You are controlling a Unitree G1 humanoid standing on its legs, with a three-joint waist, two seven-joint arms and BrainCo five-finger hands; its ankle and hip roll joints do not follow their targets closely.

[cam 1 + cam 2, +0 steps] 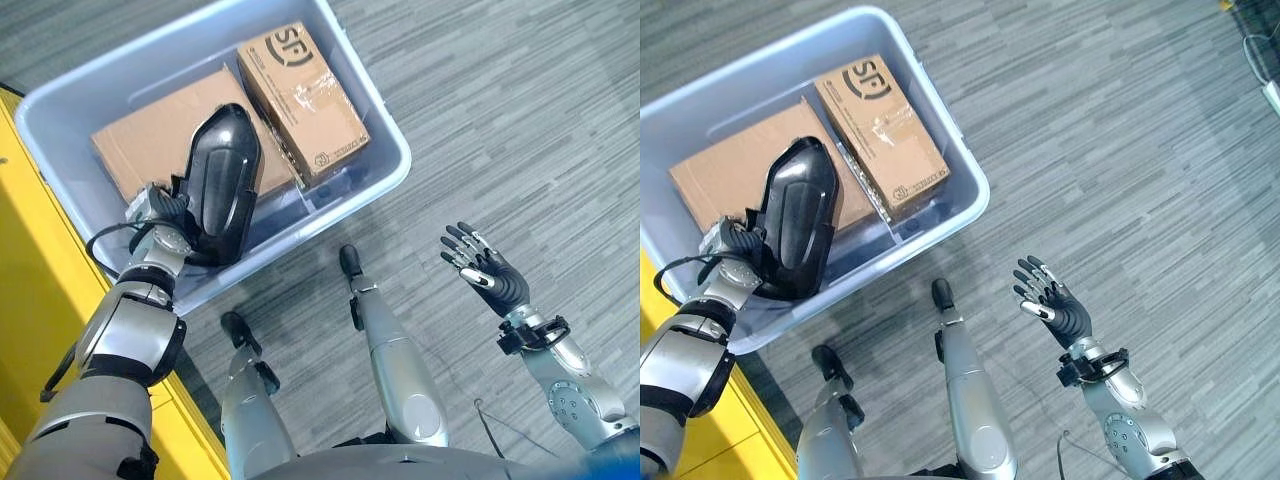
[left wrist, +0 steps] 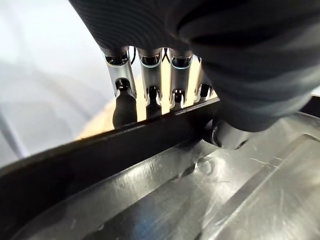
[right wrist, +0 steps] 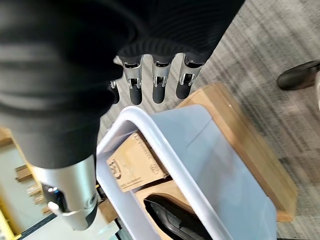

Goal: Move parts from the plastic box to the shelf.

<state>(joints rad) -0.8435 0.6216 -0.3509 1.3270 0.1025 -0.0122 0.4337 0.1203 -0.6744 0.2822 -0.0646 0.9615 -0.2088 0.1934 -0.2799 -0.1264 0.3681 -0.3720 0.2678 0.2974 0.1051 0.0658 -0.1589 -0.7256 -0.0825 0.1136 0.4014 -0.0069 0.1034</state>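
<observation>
A big pale blue plastic box (image 1: 385, 150) sits on the grey striped floor (image 1: 520, 120). In the right wrist view the box rests on a flat wooden board (image 3: 250, 150).

Inside the box lie two brown cardboard boxes. The bigger cardboard box (image 1: 150, 140) lies flat near the robot's left side. The smaller cardboard box (image 1: 300, 95) lies just beside it and is tilted, with clear tape on its top.

The left robot hand (image 1: 165, 210) is inside the plastic box. It holds a shiny black part (image 1: 222, 180) that is long and rounded, like a shell. The part stands tilted over the bigger cardboard box and the near wall of the plastic box. In the left wrist view the fingers (image 2: 150, 80) curl over the dark edge of the part, so this robot hand is clamped on it.

The right robot hand (image 1: 490, 270) is up in the air over the floor, well apart from the plastic box. Its fingers are spread apart and it holds nothing.

A yellow thing (image 1: 30, 300) runs along the robot's left side.
</observation>
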